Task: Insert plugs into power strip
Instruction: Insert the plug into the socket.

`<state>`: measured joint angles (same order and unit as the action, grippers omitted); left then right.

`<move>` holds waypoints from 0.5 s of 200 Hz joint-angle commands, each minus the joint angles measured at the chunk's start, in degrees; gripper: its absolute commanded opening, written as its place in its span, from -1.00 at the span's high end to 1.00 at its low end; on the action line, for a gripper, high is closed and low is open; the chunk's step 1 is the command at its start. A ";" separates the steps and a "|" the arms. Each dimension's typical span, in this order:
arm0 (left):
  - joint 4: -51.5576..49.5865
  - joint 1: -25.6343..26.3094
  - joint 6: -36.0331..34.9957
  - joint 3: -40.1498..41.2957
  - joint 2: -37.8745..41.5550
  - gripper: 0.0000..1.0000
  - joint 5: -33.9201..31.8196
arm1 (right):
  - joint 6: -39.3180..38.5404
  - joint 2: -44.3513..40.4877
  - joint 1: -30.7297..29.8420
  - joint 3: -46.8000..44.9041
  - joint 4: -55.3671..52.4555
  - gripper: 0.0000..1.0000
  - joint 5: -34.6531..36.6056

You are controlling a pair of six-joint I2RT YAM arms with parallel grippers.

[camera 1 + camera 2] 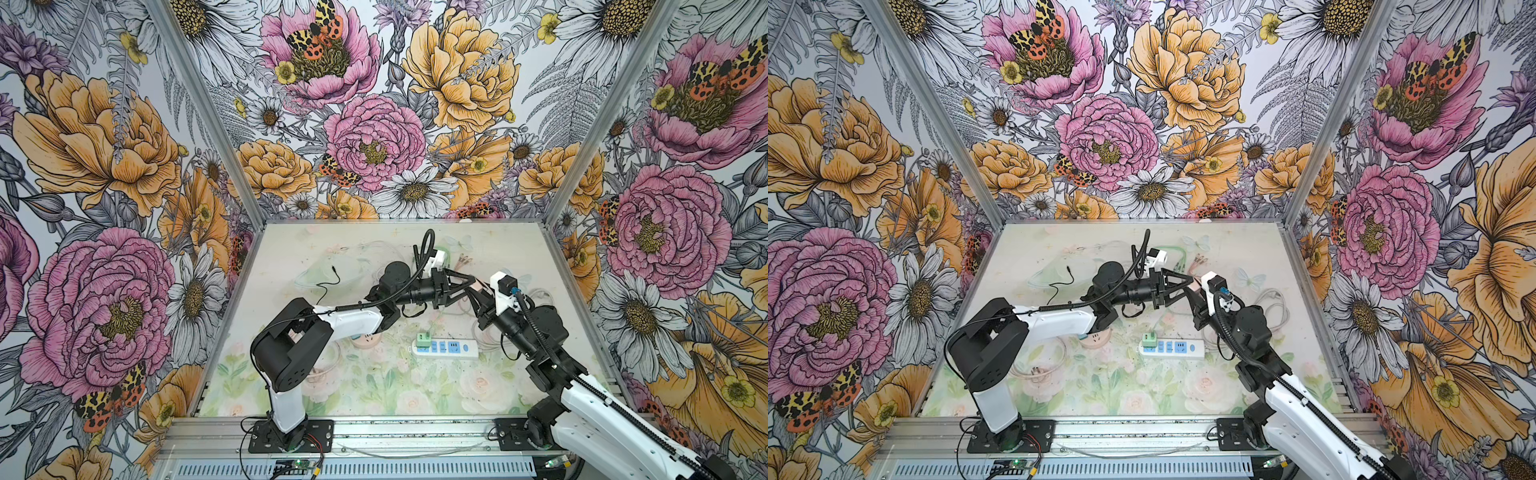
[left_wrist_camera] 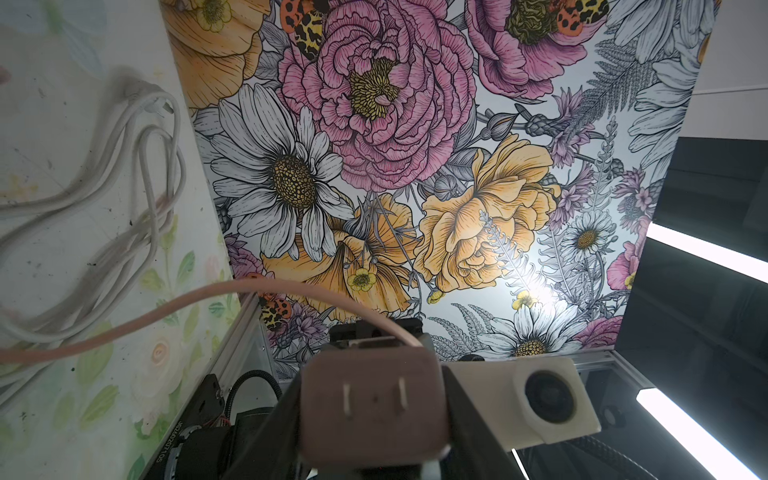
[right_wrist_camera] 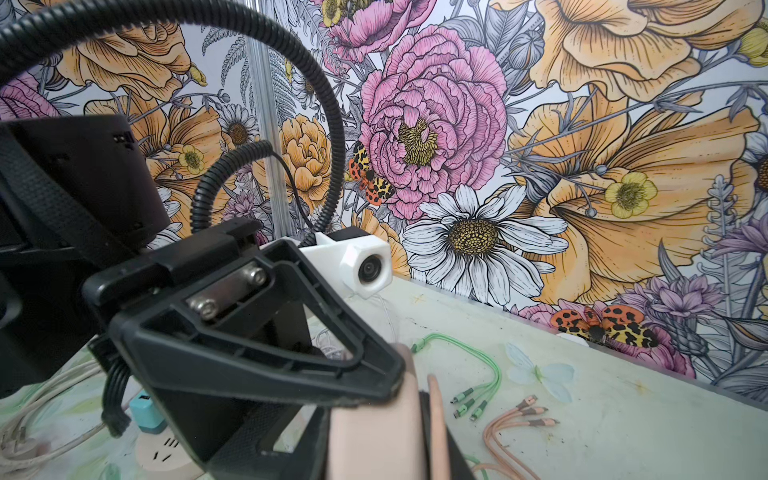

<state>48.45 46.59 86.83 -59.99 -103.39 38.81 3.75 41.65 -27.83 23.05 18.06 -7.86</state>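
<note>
A pink-brown plug (image 2: 374,407) hangs above the table's far middle, where both grippers meet, its two prongs facing the left wrist camera. The fingers of my left gripper (image 2: 374,374) flank its sides closely, but contact is unclear. My right gripper (image 3: 374,432) is shut on the same plug (image 3: 374,440), with one left finger (image 3: 291,365) against the plug's upper corner. Its thin pink cable (image 2: 166,311) trails away. The white power strip (image 1: 446,348) lies nearer the front with a green plug (image 1: 424,338) in its left end; both top views show the strip (image 1: 1173,348).
A round pink socket (image 3: 166,451) with a teal plug (image 3: 143,409) in it sits under the left arm. Green cable ends (image 3: 469,399) and pink cable ends (image 3: 528,415) lie at the back. A white cord coil (image 1: 536,299) lies at the right.
</note>
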 commanded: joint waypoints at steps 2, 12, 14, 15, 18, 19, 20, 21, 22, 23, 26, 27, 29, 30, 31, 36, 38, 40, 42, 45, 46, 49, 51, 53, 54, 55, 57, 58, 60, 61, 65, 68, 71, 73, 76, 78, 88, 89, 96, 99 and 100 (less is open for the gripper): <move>1.95 -0.75 -3.63 -1.63 1.53 -0.26 1.28 | -0.89 -0.30 -0.15 5.02 -7.72 1.00 -0.98; -2.70 -1.23 -6.57 -1.29 2.73 -0.37 1.47 | -2.75 0.00 0.10 7.52 -12.13 1.00 -0.80; -4.16 -1.39 -7.44 -1.21 3.10 -0.67 1.32 | -3.17 0.12 0.18 8.13 -13.02 1.00 -0.72; -4.86 -1.44 -7.84 -1.20 3.28 -0.82 1.30 | -3.33 0.20 0.21 8.27 -13.26 1.00 -0.65; -7.19 -1.61 -9.33 -1.07 3.90 -0.95 1.04 | -3.74 0.41 0.35 9.18 -14.78 1.00 -0.36; -8.04 -1.78 -9.80 -0.95 4.08 -0.96 0.98 | -3.79 0.47 0.38 9.46 -15.19 1.00 -0.21; -8.78 -1.81 -10.43 -0.89 4.30 -0.97 0.82 | -3.90 0.55 0.44 9.77 -15.62 1.00 -0.13; -9.50 -1.88 -10.97 -0.82 4.50 -0.97 0.74 | -3.96 0.59 0.47 10.06 -16.01 1.00 0.00; -10.51 -1.95 -11.41 -0.78 4.81 -0.97 0.65 | -3.98 0.65 0.53 10.21 -16.38 1.00 0.28; -11.33 -2.08 -11.90 -0.72 5.06 -0.97 0.57 | -4.04 0.73 0.56 10.54 -16.78 1.00 0.55; -13.91 -2.31 -13.51 -0.51 5.85 -0.97 0.03 | -4.11 1.05 0.71 11.48 -17.84 1.00 1.02; -14.83 -2.43 -14.22 -0.45 6.11 -0.97 -0.14 | -4.24 1.14 0.78 11.62 -18.26 1.00 1.10; -16.38 -2.63 -15.28 -0.28 6.65 -0.97 -0.55 | -4.27 1.35 0.99 12.27 -18.99 1.00 1.44; -17.38 -2.77 -15.77 -0.20 6.95 -0.97 -0.70 | -4.45 1.47 1.10 12.67 -19.41 1.00 1.57; -18.28 -2.88 -16.23 -0.17 7.18 -0.97 -0.86 | -4.63 1.58 1.19 12.96 -19.83 1.00 1.60; -22.22 -3.52 -18.78 0.32 8.68 -0.97 -1.98 | -5.35 2.10 1.60 14.64 -22.12 1.00 1.62; -23.81 -3.74 -19.72 0.51 9.36 -0.97 -2.47 | -5.62 2.42 1.74 15.42 -23.06 1.00 1.55; -25.21 -4.08 -20.61 0.67 9.81 -0.97 -2.96 | -5.70 2.77 1.95 16.06 -23.95 1.00 1.49; -26.77 -4.34 -21.54 0.84 10.52 -0.97 -3.41 | -6.01 3.03 1.97 16.83 -24.83 1.00 1.45; -28.63 -4.80 -22.69 1.10 11.43 -0.97 -4.08 | -6.25 3.52 2.21 17.91 -26.08 1.00 1.21; -29.44 -4.95 -23.07 1.23 11.75 -0.97 -4.31 | -6.40 3.70 2.28 18.30 -26.29 1.00 1.06; -31.27 -5.41 -24.35 1.43 12.58 -0.97 -5.01 | -6.90 4.19 2.38 19.08 -27.77 1.00 0.56; -32.86 -5.75 -25.11 1.45 13.06 -0.97 -5.26 | -7.33 4.57 2.47 19.85 -28.73 1.00 0.21; -34.07 -6.03 -25.96 1.47 13.60 -0.97 -5.66 | -7.74 4.93 2.44 20.55 -29.59 1.00 -0.18; -34.97 -6.14 -26.42 1.46 13.85 -0.97 -5.84 | -7.90 5.11 2.48 20.85 -29.98 1.00 -0.34; -35.73 -6.28 -26.87 1.41 14.06 -0.97 -6.02 | -8.11 5.37 2.48 21.01 -30.35 1.00 -0.46; -37.14 -6.61 -27.83 1.33 14.53 -0.97 -6.42 | -8.42 5.64 2.53 21.65 -31.07 1.00 -0.70; -38.13 -6.73 -28.45 1.26 14.80 -0.97 -6.66 | -8.63 5.86 2.61 21.98 -31.42 1.00 -0.82; -39.67 -7.07 -29.43 1.10 15.26 -0.97 -7.19 | -9.01 6.24 2.63 22.55 -32.21 1.00 -1.12; -40.54 -7.19 -29.87 0.97 15.43 -0.97 -7.49 | -9.11 6.38 2.67 22.78 -32.61 1.00 -1.33; -44.29 -7.56 -32.21 0.39 16.45 -0.97 -8.94 | -10.39 7.14 2.77 23.82 -34.21 1.00 -2.32; -47.29 -7.83 -33.98 -0.19 17.11 -0.97 -10.13 | -11.73 7.70 2.89 24.80 -35.90 1.00 -3.27; -50.22 -7.97 -35.79 -0.79 17.69 -0.97 -11.31 | -12.56 8.00 2.90 25.56 -37.15 1.00 -3.93; -52.12 -8.04 -37.09 -1.33 18.09 -0.97 -12.33 | -13.33 8.25 2.90 26.02 -37.91 1.00 -4.51; -55.06 -8.14 -38.96 -2.17 18.55 -0.97 -13.78 | -14.50 8.70 2.94 26.73 -39.17 1.00 -5.43; -56.89 -8.19 -40.38 -2.77 18.81 -0.97 -14.71 | -15.20 8.91 2.91 27.04 -40.02 1.00 -5.99; -64.36 -8.27 -45.34 -5.27 19.77 -0.97 -18.82 | -18.58 9.86 2.96 28.99 -43.73 1.00 -8.01; -64.75 -8.31 -45.70 -5.43 19.88 -0.97 -19.15 | -18.85 9.90 2.96 29.20 -44.08 1.00 -8.07; -66.59 -8.73 -47.47 -6.07 20.38 -0.97 -20.46 | -20.36 10.66 3.06 30.18 -46.02 1.00 -8.52; -66.79 -8.97 -47.73 -6.03 20.61 -0.97 -20.59 | -21.12 10.94 3.12 30.56 -47.25 1.00 -8.57; -66.80 -9.10 -47.81 -6.02 20.65 -0.97 -20.60 | -21.35 11.10 3.17 30.69 -47.60 1.00 -8.57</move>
<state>1.34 38.02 53.49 -62.96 -84.62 27.46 -8.62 50.89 -24.99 49.91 -16.88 -11.66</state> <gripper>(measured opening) 0.986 0.297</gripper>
